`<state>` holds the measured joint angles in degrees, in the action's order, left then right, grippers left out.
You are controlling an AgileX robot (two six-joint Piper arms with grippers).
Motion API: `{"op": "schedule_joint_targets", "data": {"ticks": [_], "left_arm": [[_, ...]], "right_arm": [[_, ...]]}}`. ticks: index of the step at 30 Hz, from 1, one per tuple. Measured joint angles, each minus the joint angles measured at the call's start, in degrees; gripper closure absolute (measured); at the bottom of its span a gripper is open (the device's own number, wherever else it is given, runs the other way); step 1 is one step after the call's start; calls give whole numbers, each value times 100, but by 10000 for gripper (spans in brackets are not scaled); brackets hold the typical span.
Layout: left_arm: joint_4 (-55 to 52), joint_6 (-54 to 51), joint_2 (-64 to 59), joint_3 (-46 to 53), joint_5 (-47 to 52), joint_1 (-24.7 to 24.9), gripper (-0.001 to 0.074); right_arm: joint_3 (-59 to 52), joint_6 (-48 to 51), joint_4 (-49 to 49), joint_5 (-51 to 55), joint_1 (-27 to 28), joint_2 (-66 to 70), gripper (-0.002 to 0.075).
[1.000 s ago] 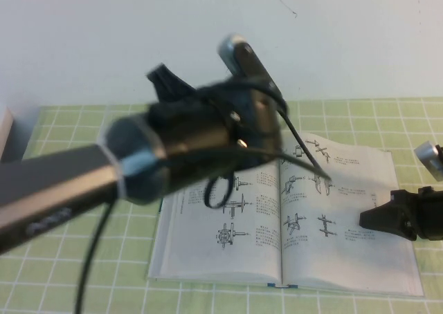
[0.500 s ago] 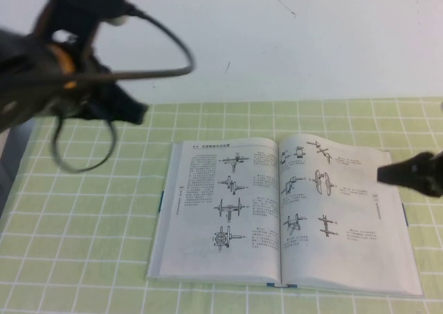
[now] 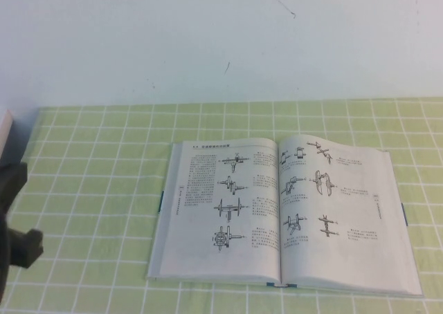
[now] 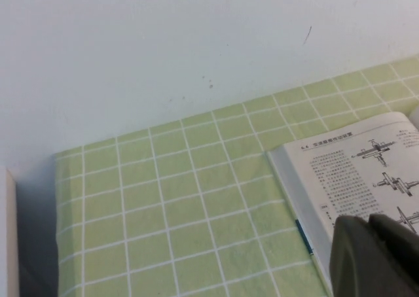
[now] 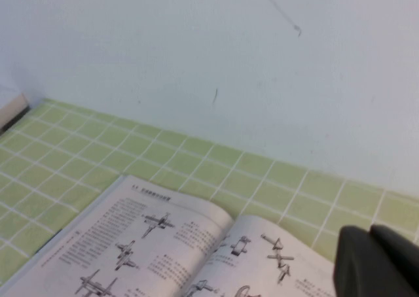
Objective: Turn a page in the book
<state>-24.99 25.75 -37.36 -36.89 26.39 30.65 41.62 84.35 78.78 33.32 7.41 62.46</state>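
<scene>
A: What do we see around here?
B: We see a green checked tablecloth [image 3: 97, 189] with white grid lines, a white wall [image 3: 208, 37] behind it, and a pale object [image 3: 4, 131] at its far-left edge.

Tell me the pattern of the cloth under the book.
Light green with a white grid, on the tablecloth; clearest in the high view.

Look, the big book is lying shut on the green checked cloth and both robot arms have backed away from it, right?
Not quite: the book lies open, not shut, its two pages of drawings showing in the high view. The rest holds. It rests on the green checked cloth; the left pincer sits off its left edge, and the right pincer hangs back beyond its right page, neither touching it.
</scene>
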Motion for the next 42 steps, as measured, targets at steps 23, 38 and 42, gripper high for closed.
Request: {"op": "schedule_joint_targets", "data": {"ticks": [23, 38, 42], "left_arm": [[-96, 393, 1681, 2332, -1380, 0, 738], [-96, 395, 1681, 2347, -1119, 0, 738], [-96, 395, 1692, 2347, -1119, 0, 738]], "right_arm": [[-1948, 850, 35, -1030, 0, -3358, 728], [-1948, 871, 160, -1066, 0, -3358, 728], [-1948, 871, 164, -972, 0, -3358, 728]]}}
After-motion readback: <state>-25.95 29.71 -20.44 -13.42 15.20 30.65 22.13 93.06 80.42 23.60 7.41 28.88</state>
